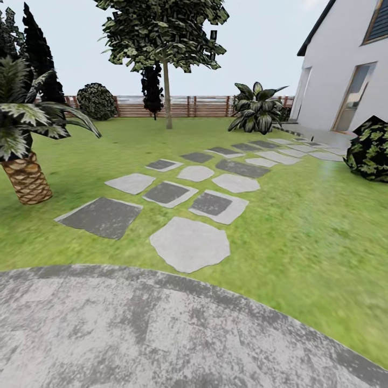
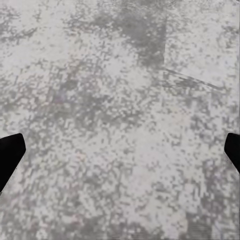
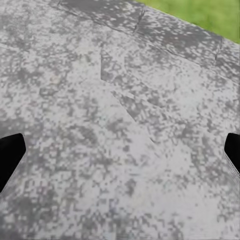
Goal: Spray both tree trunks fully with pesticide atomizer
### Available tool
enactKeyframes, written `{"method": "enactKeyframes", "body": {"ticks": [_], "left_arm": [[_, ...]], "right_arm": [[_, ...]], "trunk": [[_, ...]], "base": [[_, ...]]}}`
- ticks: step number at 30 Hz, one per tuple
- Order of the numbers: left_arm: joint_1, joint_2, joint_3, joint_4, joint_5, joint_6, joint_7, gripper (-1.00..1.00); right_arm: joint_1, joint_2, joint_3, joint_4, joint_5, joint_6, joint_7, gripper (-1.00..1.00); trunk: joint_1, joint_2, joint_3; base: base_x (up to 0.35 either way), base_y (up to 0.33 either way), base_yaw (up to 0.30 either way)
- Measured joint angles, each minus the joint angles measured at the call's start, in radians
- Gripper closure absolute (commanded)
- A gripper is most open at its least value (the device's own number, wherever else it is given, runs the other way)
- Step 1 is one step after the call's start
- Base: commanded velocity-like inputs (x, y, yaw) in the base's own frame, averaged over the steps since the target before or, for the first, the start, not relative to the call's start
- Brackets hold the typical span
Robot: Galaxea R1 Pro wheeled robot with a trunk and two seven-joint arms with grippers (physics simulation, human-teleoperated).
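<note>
Garden: lawn [image 1: 302, 226], stepping slabs [image 1: 188, 242], grey paving [image 1: 161, 334] nearest, fence [image 1: 178, 106] at far edge.
Tree [image 1: 167, 94]: bare trunk, stands far off near fence; no white specks on trunk at this range.
Palm [image 1: 26, 178]: beside slabs, not target.
Left gripper [image 2: 120, 152], right gripper [image 3: 120, 152]: fingertips spread wide, empty, over paving.
Progress, judged: nothing sprayed; find and lift atomizer, then both trunks remain.

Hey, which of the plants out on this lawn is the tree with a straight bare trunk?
The tall tree by the fence: thin smooth trunk, leafy crown high up. The palm has a scaly trunk; the bushes are low.
</note>
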Motion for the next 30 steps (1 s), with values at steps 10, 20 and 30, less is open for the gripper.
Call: {"method": "enactKeyframes", "body": {"ticks": [10, 20, 30], "left_arm": [[0.0, 0.0, 0.0, 0.0, 0.0, 0.0, 0.0, -1.0], [0.0, 0.0, 0.0, 0.0, 0.0, 0.0, 0.0, -1.0], [0.0, 0.0, 0.0, 0.0, 0.0, 0.0, 0.0, -1.0]], "right_arm": [[0.0, 0.0, 0.0, 0.0, 0.0, 0.0, 0.0, -1.0], [0.0, 0.0, 0.0, 0.0, 0.0, 0.0, 0.0, -1.0], [0.0, 0.0, 0.0, 0.0, 0.0, 0.0, 0.0, -1.0]], "trunk": [[0.0, 0.0, 0.0], [0.0, 0.0, 0.0], [0.0, 0.0, 0.0]], "base": [[0.34, 0.0, 0.0], [0.34, 0.0, 0.0], [0.34, 0.0, 0.0]]}}
